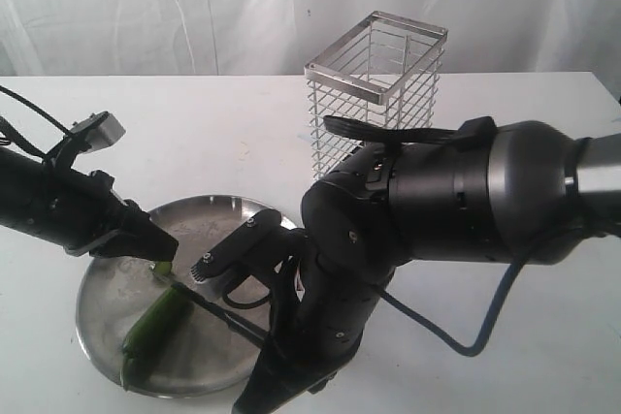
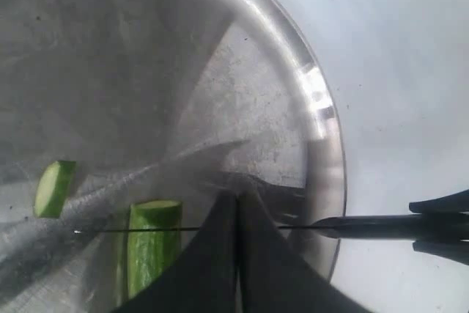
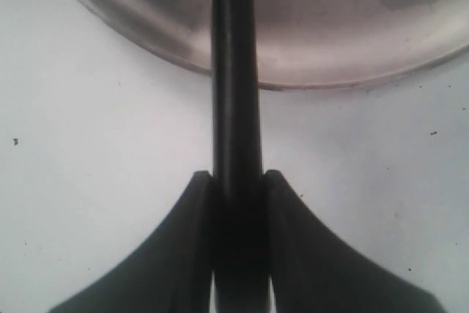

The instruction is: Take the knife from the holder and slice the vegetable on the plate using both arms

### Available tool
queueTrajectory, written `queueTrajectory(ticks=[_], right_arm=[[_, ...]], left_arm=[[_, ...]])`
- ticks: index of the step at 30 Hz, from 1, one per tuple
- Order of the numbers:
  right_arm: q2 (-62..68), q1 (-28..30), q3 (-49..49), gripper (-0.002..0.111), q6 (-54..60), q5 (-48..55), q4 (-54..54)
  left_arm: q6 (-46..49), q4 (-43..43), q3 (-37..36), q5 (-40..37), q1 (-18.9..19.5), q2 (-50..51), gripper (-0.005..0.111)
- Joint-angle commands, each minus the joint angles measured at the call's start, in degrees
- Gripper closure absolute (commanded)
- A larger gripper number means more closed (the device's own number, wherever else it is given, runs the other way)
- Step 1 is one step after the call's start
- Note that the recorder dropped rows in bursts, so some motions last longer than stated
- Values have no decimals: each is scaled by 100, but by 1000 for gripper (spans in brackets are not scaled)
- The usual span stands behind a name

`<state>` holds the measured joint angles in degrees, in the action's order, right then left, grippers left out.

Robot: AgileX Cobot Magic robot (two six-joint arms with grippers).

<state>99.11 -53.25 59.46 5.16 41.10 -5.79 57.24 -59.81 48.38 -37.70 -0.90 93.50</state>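
Note:
The round steel plate (image 1: 221,222) lies at front left. On it lies the green vegetable (image 1: 153,325), with a cut slice (image 2: 55,188) apart from the main piece (image 2: 154,247). The black knife (image 1: 221,312) runs from the right side over the plate, its thin blade (image 2: 139,229) lying across the vegetable near the cut end. My right gripper (image 3: 236,177) is shut on the knife handle (image 3: 236,93), just outside the plate rim (image 3: 330,71). My left gripper (image 1: 163,261) (image 2: 238,197) is shut with nothing between its fingers, its tip over the plate beside the vegetable. The blade passes under it.
The wire holder (image 1: 374,94) stands behind the right arm (image 1: 446,201) on the white table (image 1: 543,336). A blue cable (image 1: 485,327) loops under that arm. A white curtain closes off the back.

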Motion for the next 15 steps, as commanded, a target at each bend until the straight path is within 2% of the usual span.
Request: queueTrajectory(ticks=[1, 12, 15], right_arm=[[-12, -7, -22, 108, 68, -6, 12], [-12, -7, -22, 108, 68, -6, 12], [-12, -7, -22, 108, 68, -6, 12]], left_arm=[[72, -169, -36, -175, 18, -7, 107], [147, -183, -36, -235, 8, -7, 107], [143, -117, -36, -215, -117, -7, 107]])
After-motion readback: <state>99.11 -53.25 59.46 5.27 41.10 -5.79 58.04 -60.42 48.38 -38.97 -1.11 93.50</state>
